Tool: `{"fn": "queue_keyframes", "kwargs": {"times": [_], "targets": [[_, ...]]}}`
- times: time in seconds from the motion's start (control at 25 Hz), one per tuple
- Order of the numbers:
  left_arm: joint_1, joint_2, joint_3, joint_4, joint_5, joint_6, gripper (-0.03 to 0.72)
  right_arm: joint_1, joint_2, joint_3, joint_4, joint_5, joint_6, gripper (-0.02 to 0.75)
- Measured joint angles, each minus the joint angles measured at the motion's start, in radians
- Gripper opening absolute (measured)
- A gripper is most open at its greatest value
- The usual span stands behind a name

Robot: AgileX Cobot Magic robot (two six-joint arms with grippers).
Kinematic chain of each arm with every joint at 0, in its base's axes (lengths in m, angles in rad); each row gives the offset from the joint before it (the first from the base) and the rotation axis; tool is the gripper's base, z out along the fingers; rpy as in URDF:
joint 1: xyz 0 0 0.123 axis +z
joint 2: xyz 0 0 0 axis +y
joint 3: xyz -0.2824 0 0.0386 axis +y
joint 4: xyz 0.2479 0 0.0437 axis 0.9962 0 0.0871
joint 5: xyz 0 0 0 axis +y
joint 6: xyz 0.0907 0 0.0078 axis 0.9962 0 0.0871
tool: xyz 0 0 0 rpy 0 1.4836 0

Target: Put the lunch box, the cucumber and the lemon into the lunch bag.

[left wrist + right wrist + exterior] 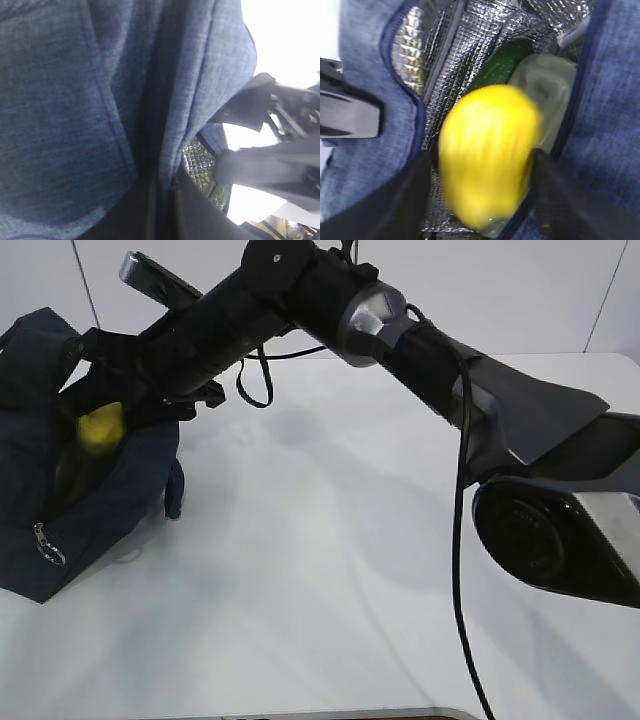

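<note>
- Where the right arm reached across the table, the right gripper was seen directly over the open mouth of the lunch bag, one dark finger on each side of the lemon.
- The lemon was recorded as blurred between those fingers; whether it was gripped or already let go could not be told.
- Beneath the lemon, the cucumber was noted lying inside the bag, beside the lunch box, which was set deeper against the silver lining. Two of the three items were thus judged already packed, with the lemon last.
- The lemon was presumably placed above the gap left by the other two, so that it would come to rest on top of them.
- The left gripper was found clenched, with a fold of navy fabric running down between its fingers. This was judged a pinch on the bag's edge, kept so that the mouth was held open and upright for the drop.
- Further off, the bag's zipper ring pull was seen hanging at its lower corner, above the white table.
</note>
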Motion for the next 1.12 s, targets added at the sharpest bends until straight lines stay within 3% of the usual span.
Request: {"fn": "queue_keyframes", "kwargs": {"times": [0.12,0.24,0.4,0.6,0.8,1.12], "targets": [[0.000,0.000,0.000,0.000,0.000,0.000,-0.004,0.000,0.003,0.000,0.000,0.000,-0.003,0.571],[0.000,0.000,0.000,0.002,0.000,0.000,-0.004,0.000,0.004,-0.009,-0.006,0.024,-0.006,0.604],[0.000,0.000,0.000,0.002,0.000,0.000,-0.004,0.000,0.004,-0.071,-0.064,0.090,-0.006,0.609],[0.000,0.000,0.000,0.002,0.000,0.000,-0.004,0.001,0.004,-0.199,-0.284,0.128,0.002,0.608],[0.000,0.000,0.000,0.004,0.000,0.000,-0.004,0.001,0.004,-0.234,-0.417,0.137,0.032,0.596],[0.000,0.000,0.000,0.006,0.000,0.000,-0.004,0.001,0.038,-0.236,-0.470,0.139,0.071,0.595]]}}
